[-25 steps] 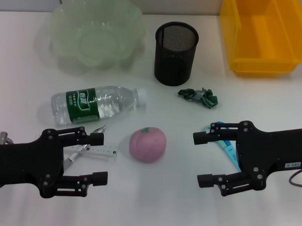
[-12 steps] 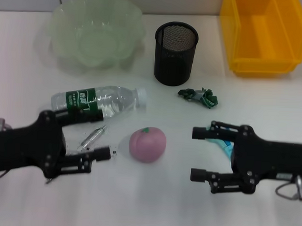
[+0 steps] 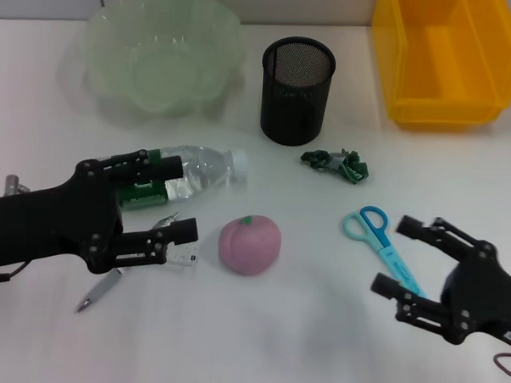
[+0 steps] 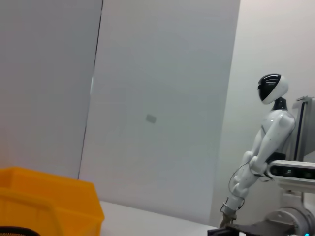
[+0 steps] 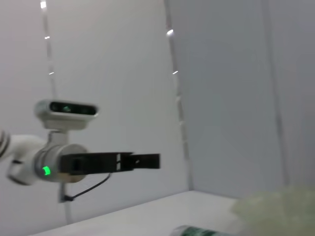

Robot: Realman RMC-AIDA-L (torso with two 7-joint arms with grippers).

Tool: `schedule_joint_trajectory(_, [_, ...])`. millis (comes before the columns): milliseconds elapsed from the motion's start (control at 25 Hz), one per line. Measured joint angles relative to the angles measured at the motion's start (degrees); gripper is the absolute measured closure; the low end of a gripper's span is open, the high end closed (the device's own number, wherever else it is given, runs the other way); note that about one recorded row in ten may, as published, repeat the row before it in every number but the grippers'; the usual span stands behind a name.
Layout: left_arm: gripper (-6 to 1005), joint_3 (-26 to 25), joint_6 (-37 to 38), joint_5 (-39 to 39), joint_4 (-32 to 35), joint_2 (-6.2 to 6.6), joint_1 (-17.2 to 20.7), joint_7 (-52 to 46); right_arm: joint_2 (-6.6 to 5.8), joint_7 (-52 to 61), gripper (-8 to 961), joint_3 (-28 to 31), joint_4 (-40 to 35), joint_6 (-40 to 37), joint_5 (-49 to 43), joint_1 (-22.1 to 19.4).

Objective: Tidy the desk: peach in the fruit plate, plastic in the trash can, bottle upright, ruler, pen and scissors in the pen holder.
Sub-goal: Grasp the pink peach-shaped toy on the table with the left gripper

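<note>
The pink peach (image 3: pixel 250 245) lies on the white desk (image 3: pixel 257 344) near the middle, not yet in the pale green fruit plate (image 3: pixel 164 56) at the far left. Just left of it the left gripper (image 3: pixel 180 198) hangs with its 2 fingers apart, the upper one over the lying bottle (image 3: pixel 193 173), the lower one by the clear ruler (image 3: pixel 181 254); a pen (image 3: pixel 98 290) lies slanted beneath that arm. The bottle rests on its side, cap toward the peach. Right of the peach the blue scissors (image 3: pixel 380 247) lie flat, their blades running under the right gripper (image 3: pixel 394 255), whose jaws are spread and hold nothing. A crumpled green plastic scrap (image 3: pixel 337 164) sits beyond the scissors, near the black mesh pen holder (image 3: pixel 297 90). The yellow bin (image 3: pixel 448 56) stands at the far right corner.
</note>
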Motion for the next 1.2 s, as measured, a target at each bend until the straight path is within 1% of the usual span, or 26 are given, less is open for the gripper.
schedule_joint_trajectory(80, [198,0.11,-0.49,-0.02,-0.72,-0.06,-0.21,0.17,0.1,-1.76,138,2.18,2.48,0.48,0.01,-0.25])
schedule_joint_trajectory(320, [198,0.16,-2.39,0.07,-2.79,0.05,-0.79,0.43,0.12,-2.04,138,1.79,5.38,2.2,-0.5,1.79])
schedule_joint_trajectory(480, [198,0.6,-3.93,0.28,-2.88,-0.02,-1.02,-0.48,0.14,-2.09,138,2.38,5.52,2.16,-0.29,1.74])
schedule_joint_trajectory(560, [198,3.94,-7.22,0.38,-2.09,-0.03,-2.42,-5.04,0.08,-2.1,139,2.84,5.51,2.13,-0.22,1.41])
schedule_joint_trajectory(600, [198,6.83,-9.86,0.63,-0.54,0.06,-3.34,-8.92,0.01,-2.1,139,3.04,5.51,2.14,-0.21,1.18])
schedule_joint_trajectory(640, [198,7.65,-10.7,0.72,-0.02,0.09,-3.6,-10.1,-0.05,-2.1,139,3.17,5.51,2.2,-0.21,0.94])
schedule_joint_trajectory(720, [198,10.47,-15.15,2.27,2.38,0.09,-4.8,-16.33,-0.13,-2.1,139,3.36,5.49,2.32,-0.19,0.26])
schedule_joint_trajectory(760, [198,10.47,-15.15,2.27,2.38,0.09,-4.8,-16.33,-0.14,-2.1,138,3.53,5.46,2.35,-0.17,-0.01])
schedule_joint_trajectory(800, [198,12.04,-18.48,4.64,3.62,0.09,-6.1,-20.67,-0.14,-2.1,138,3.78,5.44,2.45,-0.15,-0.25])
schedule_joint_trajectory(840, [199,13.1,-20.68,7.53,4.04,0.05,-7.5,-22.99,-0.15,-2.1,138,4.03,5.44,2.63,-0.15,-0.47])
schedule_joint_trajectory(880, [199,13.1,-20.68,7.53,4.04,0.05,-7.5,-22.99,-0.15,-2.1,138,4.4,5.47,2.81,-0.15,-0.57])
schedule_joint_trajectory(960, [199,13.73,-22.42,10.3,4.03,-0.08,-9.04,-23.64,-0.11,-2.09,138,4.73,5.57,3.02,-0.2,-0.66])
schedule_joint_trajectory(1000, [199,15.5,-24.43,12.67,3.6,-0.19,-10.89,-24.53,-0.09,-2.09,138,4.8,5.65,3.04,-0.22,-0.66])
schedule_joint_trajectory(1040, [199,15.85,-24.58,12.78,3.58,-0.19,-11.02,-24.64,-0.07,-2.09,139,4.82,5.83,3.04,-0.24,-0.67])
schedule_joint_trajectory(1120, [199,19.18,-25.6,13.3,3.54,-0.2,-11.83,-25.66,-0.07,-2.07,139,4.83,6.24,3.05,-0.27,-0.69])
schedule_joint_trajectory(1200, [199,20.9,-25.95,13.3,3.81,-0.2,-11.96,-25.92,-0.07,-2.05,139,4.83,6.61,3.05,-0.31,-0.74])
